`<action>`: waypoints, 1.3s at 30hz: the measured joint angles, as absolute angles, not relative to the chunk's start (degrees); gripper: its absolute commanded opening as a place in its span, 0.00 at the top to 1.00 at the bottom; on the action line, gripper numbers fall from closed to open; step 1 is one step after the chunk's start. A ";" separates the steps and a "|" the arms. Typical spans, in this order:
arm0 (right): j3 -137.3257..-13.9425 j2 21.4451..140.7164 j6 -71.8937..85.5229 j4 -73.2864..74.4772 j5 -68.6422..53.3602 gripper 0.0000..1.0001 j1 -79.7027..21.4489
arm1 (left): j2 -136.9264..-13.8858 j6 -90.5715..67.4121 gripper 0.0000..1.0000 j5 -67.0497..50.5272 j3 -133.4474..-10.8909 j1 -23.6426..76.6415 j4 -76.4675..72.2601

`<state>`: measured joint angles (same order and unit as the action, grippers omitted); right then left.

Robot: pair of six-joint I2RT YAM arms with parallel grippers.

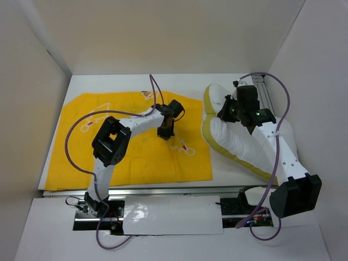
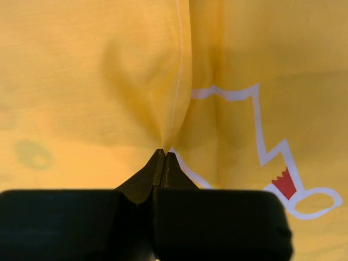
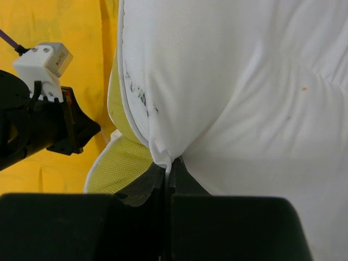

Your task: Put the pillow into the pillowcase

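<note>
The yellow pillowcase [image 1: 125, 141] lies flat on the left half of the table, printed side up. My left gripper [image 1: 165, 132] is over its right part, shut on a pinched fold of the pillowcase [image 2: 174, 109], which rises in a ridge from the fingertips [image 2: 165, 155]. The white pillow [image 1: 244, 144] with its yellow-green edge [image 1: 209, 138] lies folded at the right. My right gripper [image 1: 228, 111] is shut on a tuck of the pillow's white fabric [image 3: 228, 98] near the edge; the gripper tips [image 3: 169, 169] hold that fabric.
Pale walls enclose the table on the left, back and right. A metal rail [image 1: 163, 191] runs along the near edge. The left arm [image 3: 38, 119] shows at the left in the right wrist view. A grey bracket [image 1: 263, 89] stands at the back right.
</note>
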<state>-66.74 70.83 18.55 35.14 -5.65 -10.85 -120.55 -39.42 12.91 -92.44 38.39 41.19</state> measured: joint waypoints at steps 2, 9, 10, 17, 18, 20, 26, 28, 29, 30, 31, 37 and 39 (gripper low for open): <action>-66.32 70.83 18.35 34.79 -6.13 1.00 -10.85 | -120.18 -39.51 1.00 14.00 -92.73 38.39 42.37; -65.19 70.85 16.64 34.63 -8.60 1.00 -10.81 | -116.42 -40.86 1.00 16.99 -92.75 38.44 44.56; -64.97 70.85 16.19 34.59 -9.10 1.00 -10.81 | -115.90 -40.93 1.00 17.37 -92.71 38.46 44.60; -63.64 72.27 10.61 34.30 -14.15 1.00 -14.87 | -110.15 -40.86 1.00 18.85 -92.23 39.66 44.53; -63.42 73.08 9.54 34.30 -14.41 1.00 -16.29 | -109.51 -40.77 1.00 18.85 -92.23 39.92 44.51; -62.85 75.02 7.60 34.30 -15.16 1.00 -18.94 | -108.55 -40.73 1.00 18.85 -92.23 40.27 44.53; -61.28 81.65 -0.14 33.82 -18.70 1.00 -25.12 | -106.96 -40.77 1.00 18.83 -90.52 40.64 44.07; -61.01 82.37 -2.72 32.91 -21.08 1.00 -26.39 | -106.37 -40.84 1.00 18.83 -89.60 40.64 44.14; -60.99 82.56 -3.75 32.23 -22.52 1.00 -26.83 | -106.19 -40.86 1.00 18.83 -89.32 40.64 44.18; -60.99 82.74 -4.89 31.18 -24.25 1.00 -27.31 | -105.82 -40.88 1.00 18.83 -88.99 40.64 44.16; -60.99 82.89 -5.87 30.06 -25.56 1.00 -27.68 | -105.43 -40.88 1.00 18.83 -88.73 40.64 44.23; -61.76 84.09 -11.73 26.92 -33.17 1.00 -29.45 | -101.89 -40.91 1.00 19.11 -87.74 40.64 44.99; -62.48 85.62 -13.41 26.94 -34.83 1.00 -30.04 | -100.84 -40.88 1.00 19.25 -87.74 40.64 44.99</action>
